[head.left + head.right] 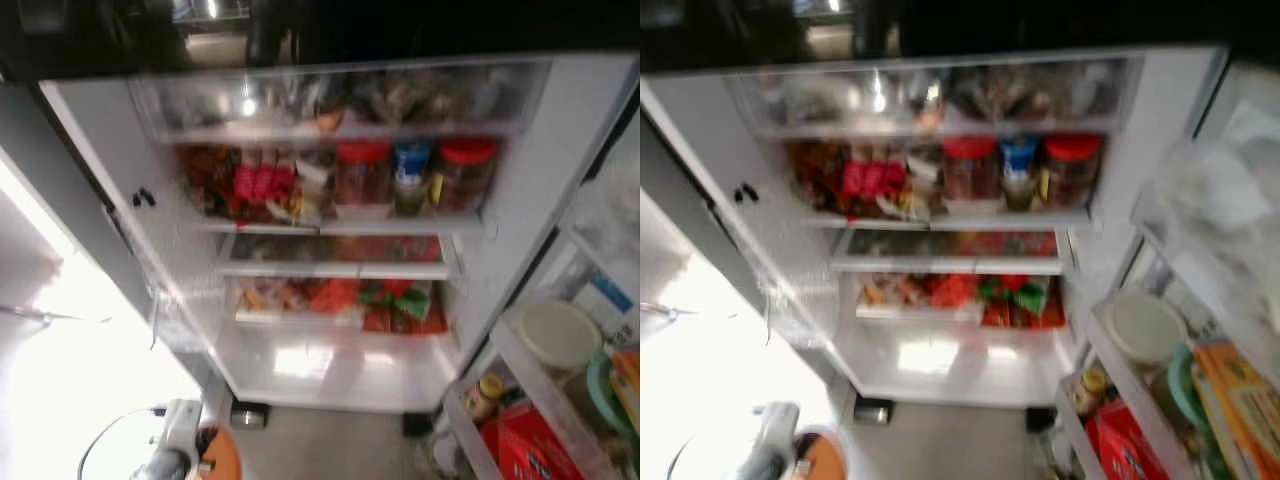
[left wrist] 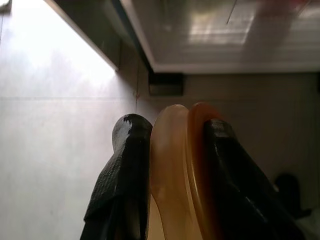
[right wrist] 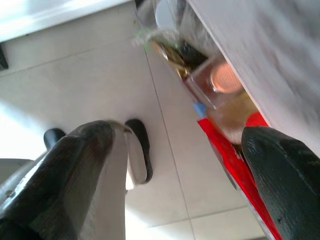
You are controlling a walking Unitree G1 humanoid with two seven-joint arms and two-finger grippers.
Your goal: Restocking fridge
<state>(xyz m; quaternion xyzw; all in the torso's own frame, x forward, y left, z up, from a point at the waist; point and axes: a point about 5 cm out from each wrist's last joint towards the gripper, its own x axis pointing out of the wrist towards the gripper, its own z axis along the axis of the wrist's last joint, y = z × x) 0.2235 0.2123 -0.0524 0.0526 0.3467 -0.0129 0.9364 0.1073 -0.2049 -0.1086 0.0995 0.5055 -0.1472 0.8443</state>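
The fridge [image 1: 90, 150] stands open in front of me, its shelves packed. The middle shelf holds red-lidded jars [image 1: 363, 175], a blue-lidded jar [image 1: 410, 175] and red packets [image 1: 262, 185]. Red and green packets fill a lower drawer [image 1: 340, 298]. The bottom shelf [image 1: 320, 365] is bare and white. My left gripper [image 2: 172, 125] is low at the fridge's left foot, shut on an orange, thin-rimmed dish [image 2: 175, 165], which also appears as the orange dish [image 1: 222, 455] in the eye view. My right gripper [image 3: 182, 135] hangs open above the floor beside the door shelves, holding nothing.
The open door on the right carries shelves with a white lidded tub [image 1: 557, 335], a small yellow-lidded jar [image 1: 487, 392] and a red carton [image 1: 535, 445]. Grey tiled floor [image 1: 330, 445] lies below the fridge. Bright glare covers the left side [image 1: 70, 340].
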